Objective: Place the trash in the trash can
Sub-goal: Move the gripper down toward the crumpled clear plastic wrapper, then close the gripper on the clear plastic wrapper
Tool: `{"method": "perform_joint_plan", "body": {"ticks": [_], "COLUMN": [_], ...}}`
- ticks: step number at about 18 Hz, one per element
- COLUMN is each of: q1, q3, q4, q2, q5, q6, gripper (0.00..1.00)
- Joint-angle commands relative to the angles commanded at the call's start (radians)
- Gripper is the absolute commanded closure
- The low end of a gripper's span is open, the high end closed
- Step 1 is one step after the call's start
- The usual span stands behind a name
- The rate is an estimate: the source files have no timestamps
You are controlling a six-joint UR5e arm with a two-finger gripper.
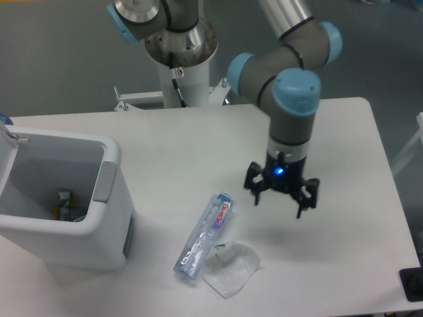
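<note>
A UR5e arm hangs its claw (pixel 281 196) above a white bench (pixel 344 132), fingers spread wide and holding nothing, a blue light glowing at the wrist. Both pieces of trash lie on the bench, below and to the left of the claw in the picture: a crushed clear bottle (pixel 205 235) with blue cap and pink-purple label, and a crumpled translucent wrapper (pixel 230 267) touching or just beside the bottle's lower end. The white trash can (pixel 109 218) stands open at the left edge, near the bottle, with some small items already at its bottom.

The closeness of the two pieces looks like the main risk: a descent on the bottle may catch the wrapper, or nudge one piece away. The flattened bottle may also slip or spring from a two-finger grip, and the thin wrapper could slide flat under the fingers. A low carry could clip the can's near wall. A dark object (pixel 413 284) sits at the bench's right corner, well apart. Nothing stands between claw and trash.
</note>
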Motion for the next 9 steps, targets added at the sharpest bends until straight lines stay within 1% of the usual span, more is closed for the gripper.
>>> {"method": "perform_joint_plan", "body": {"ticks": [3, 6, 7, 8, 9], "q1": [-0.043, -0.065, -0.072, -0.080, -0.086], "q3": [0.032, 0.035, 0.041, 0.040, 0.037], "q4": [0.026, 0.026, 0.026, 0.025, 0.025], "q2": [-0.063, -0.092, -0.101, -0.106, -0.109], "q5": [0.002, 0.003, 0.003, 0.003, 0.003], "q6": [-0.049, -0.046, -0.052, -0.054, -0.054], "gripper": [0.00, 0.00, 0.11, 0.28, 0.44]}}
